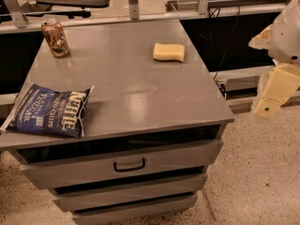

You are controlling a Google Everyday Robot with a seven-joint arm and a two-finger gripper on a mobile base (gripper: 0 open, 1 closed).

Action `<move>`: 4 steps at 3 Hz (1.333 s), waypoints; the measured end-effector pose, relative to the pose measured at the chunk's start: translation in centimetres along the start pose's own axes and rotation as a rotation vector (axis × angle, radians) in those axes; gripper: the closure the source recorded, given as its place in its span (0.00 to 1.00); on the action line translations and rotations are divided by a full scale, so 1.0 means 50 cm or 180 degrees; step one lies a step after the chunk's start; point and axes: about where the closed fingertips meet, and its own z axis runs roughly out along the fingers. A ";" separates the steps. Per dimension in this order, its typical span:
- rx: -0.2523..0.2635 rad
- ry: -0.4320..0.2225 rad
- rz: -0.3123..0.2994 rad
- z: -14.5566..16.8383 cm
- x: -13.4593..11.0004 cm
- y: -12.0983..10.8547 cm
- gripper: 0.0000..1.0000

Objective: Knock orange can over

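The orange can [56, 38] stands upright at the far left corner of the grey cabinet top [136, 88]. It is orange-brown with pale mottling and a silver top rim. My gripper [274, 93] shows as a cream-coloured piece hanging at the right edge of the view. It is off the cabinet's right side, above the floor, and far from the can. It touches nothing.
A yellow sponge [168, 52] lies at the far right of the top. A blue chip bag [50, 110] lies at the front left edge. The cabinet has drawers [129, 164] below. Black shelving and metal rails stand behind. Speckled floor [262, 172] lies to the right.
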 end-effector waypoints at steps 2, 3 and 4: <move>-0.0024 -0.0695 -0.0003 0.151 -0.178 -0.127 0.00; 0.0040 -0.1112 0.0044 0.207 -0.299 -0.184 0.00; 0.0040 -0.1112 0.0044 0.207 -0.299 -0.184 0.00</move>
